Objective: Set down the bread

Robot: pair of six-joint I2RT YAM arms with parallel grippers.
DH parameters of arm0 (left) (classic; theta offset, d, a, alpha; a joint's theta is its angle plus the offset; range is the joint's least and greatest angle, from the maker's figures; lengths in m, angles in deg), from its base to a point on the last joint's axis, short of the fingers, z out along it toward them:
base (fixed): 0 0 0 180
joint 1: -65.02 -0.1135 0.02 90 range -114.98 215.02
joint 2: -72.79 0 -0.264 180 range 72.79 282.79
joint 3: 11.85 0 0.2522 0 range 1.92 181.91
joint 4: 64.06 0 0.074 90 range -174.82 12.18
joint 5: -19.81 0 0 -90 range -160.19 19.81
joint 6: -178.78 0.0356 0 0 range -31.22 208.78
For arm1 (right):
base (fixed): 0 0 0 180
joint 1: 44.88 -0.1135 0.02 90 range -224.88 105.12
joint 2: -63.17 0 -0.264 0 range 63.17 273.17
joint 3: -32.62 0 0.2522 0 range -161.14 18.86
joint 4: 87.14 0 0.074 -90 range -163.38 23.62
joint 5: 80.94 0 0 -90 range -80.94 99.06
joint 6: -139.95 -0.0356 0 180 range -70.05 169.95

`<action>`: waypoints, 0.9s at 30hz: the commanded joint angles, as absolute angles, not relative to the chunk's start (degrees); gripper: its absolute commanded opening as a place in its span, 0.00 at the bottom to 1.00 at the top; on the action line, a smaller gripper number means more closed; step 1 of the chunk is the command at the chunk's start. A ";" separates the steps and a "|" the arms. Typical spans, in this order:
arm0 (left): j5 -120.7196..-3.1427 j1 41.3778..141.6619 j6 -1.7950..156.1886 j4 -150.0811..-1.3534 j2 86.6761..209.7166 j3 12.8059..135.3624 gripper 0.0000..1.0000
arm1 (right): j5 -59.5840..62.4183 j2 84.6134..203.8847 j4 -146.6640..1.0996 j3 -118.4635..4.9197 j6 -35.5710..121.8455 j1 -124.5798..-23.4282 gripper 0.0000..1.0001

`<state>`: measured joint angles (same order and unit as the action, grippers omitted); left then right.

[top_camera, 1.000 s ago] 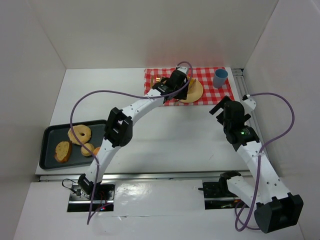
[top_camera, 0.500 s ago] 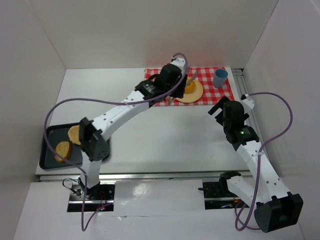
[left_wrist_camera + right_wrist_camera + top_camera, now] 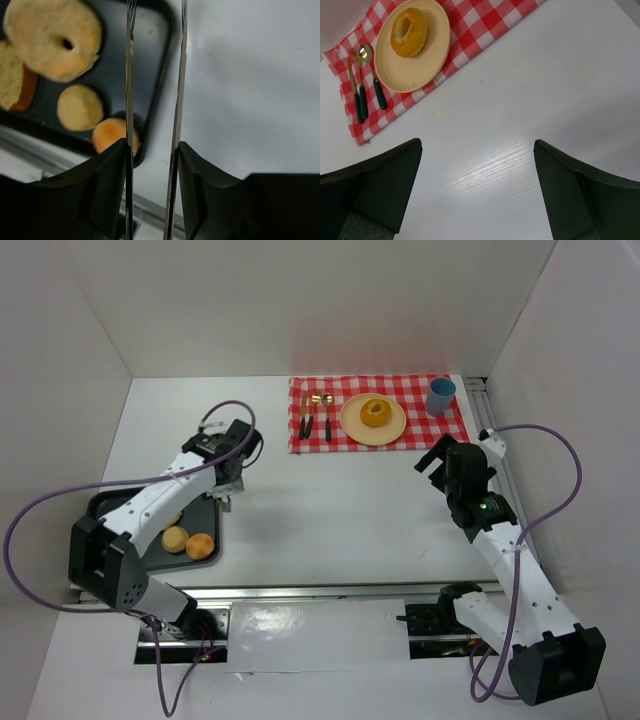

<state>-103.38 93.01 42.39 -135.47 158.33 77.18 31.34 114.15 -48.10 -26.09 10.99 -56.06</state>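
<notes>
A golden ring-shaped bread (image 3: 376,412) lies alone on the tan plate (image 3: 393,427) on the red checked cloth, and shows again in the right wrist view (image 3: 409,31). My left gripper (image 3: 228,490) hangs over the right edge of the black tray (image 3: 100,508). Its thin metal fingers (image 3: 129,75) stand a little apart with nothing between them. Below them the tray (image 3: 150,55) holds a pale ring bread (image 3: 50,37), a slice (image 3: 15,80) and two round rolls (image 3: 80,107). My right gripper (image 3: 440,455) is open over bare table (image 3: 477,190).
A fork and spoon (image 3: 317,415) lie on the cloth left of the plate, and a blue cup (image 3: 440,396) stands at its right end. White walls close the table on three sides. A metal rail (image 3: 300,592) runs along the near edge.
My left arm has swung back from the plate to the tray's right edge, leaving the ring bread on the plate. The right arm has not moved.
</notes>
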 commanded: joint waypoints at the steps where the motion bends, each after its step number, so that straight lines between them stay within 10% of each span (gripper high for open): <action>1: -106.74 90.08 31.75 -142.50 147.86 72.34 0.55 | 30.77 113.18 -51.14 -25.79 11.19 -55.69 1.00; 27: -107.37 83.20 28.31 -145.15 149.86 64.67 0.55 | 27.16 115.99 -55.18 -24.64 11.19 -56.21 1.00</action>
